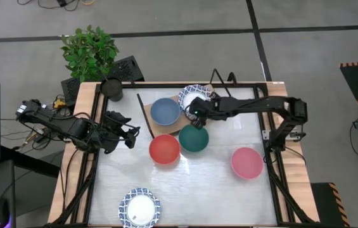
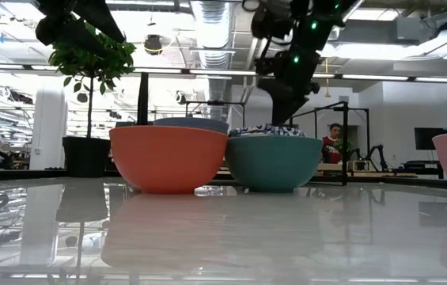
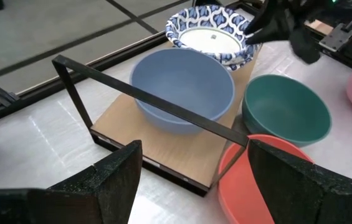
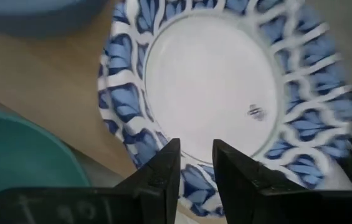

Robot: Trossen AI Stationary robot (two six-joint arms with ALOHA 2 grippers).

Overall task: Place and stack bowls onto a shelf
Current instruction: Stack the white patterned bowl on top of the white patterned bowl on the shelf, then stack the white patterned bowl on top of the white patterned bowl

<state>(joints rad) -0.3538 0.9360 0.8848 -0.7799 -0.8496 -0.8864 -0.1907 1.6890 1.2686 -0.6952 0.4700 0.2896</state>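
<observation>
The shelf (image 3: pixel 163 146), a light-brown board under a thin black wire frame, carries a blue bowl (image 1: pixel 165 111) and a white bowl with a blue patterned rim (image 1: pixel 193 95). Both stand on their bases. My right gripper (image 4: pixel 195 165) is at the patterned bowl's rim, its fingers a narrow gap apart. At the table's left, my left gripper (image 3: pixel 194 180) is open with nothing in it and faces the shelf. A green bowl (image 1: pixel 193 138) and a red bowl (image 1: pixel 164 149) stand just in front of the shelf. My right gripper comes at the patterned bowl from above, slanting down, with its fingertips (image 4: pixel 166 165) over the rim (image 4: pixel 194 183) on the side toward the green bowl. I cannot tell whether the fingers touch the rim. The bowl stands upright on the board.
A pink bowl (image 1: pixel 247 162) stands at the right and a second patterned bowl (image 1: pixel 139 209) at the near edge. A potted plant (image 1: pixel 90 54) stands at the far left corner. The middle near part of the table is bare.
</observation>
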